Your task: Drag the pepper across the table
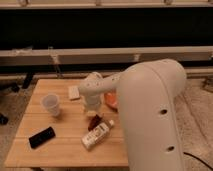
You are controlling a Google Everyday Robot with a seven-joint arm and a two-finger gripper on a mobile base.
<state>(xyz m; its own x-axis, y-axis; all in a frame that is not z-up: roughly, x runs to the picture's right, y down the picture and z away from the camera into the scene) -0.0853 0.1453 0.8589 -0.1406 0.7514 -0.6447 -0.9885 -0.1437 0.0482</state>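
Note:
The pepper (94, 121) is small, dark red and glossy, lying on the light wooden table (55, 150) just left of the white bottle (96, 135). My gripper (92, 111) hangs from the white arm directly above the pepper's far end, close to or touching it. The big white arm shell covers the table's right side and most of the orange bowl (111, 99).
A clear plastic cup (51, 105) stands at the left. A black phone (41, 137) lies at the front left. A small pale packet (74, 92) lies at the back. A dark wall and rails run behind the table.

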